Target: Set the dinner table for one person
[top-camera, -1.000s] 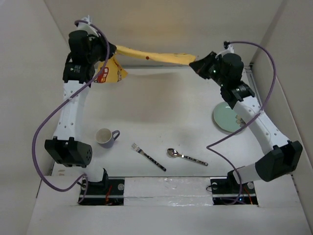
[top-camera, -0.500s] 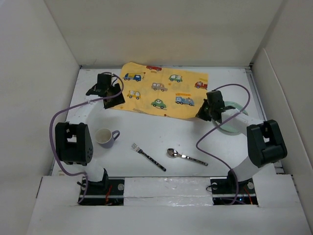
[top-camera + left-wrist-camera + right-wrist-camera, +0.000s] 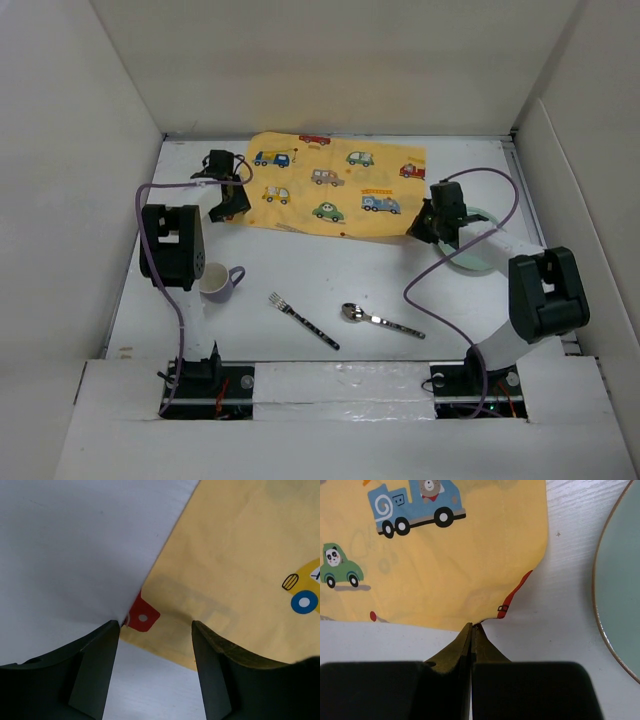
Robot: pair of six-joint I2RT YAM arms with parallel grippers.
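Observation:
The yellow placemat [image 3: 335,185] printed with cartoon vehicles lies flat at the back of the white dinner table [image 3: 330,265]. My left gripper [image 3: 232,208] stands open over the mat's near left corner; in the left wrist view that corner and its red tag [image 3: 142,616] lie between the spread fingers [image 3: 95,670], untouched. My right gripper [image 3: 416,230] is low at the near right corner, and its tips [image 3: 472,626] are shut on the placemat's edge [image 3: 445,570]. A pale green plate [image 3: 478,258] sits to the right, partly under the right arm.
A lavender mug [image 3: 218,282] stands near the left arm's base. A fork [image 3: 303,320] and a spoon [image 3: 380,320] lie near the front centre. White panels wall the table on three sides. The plate's rim [image 3: 605,620] is close to the right fingers.
The placemat, held up stretched between both grippers a second ago, now lies flat. Both arms came down and forward. My left gripper opened and let go of its corner.

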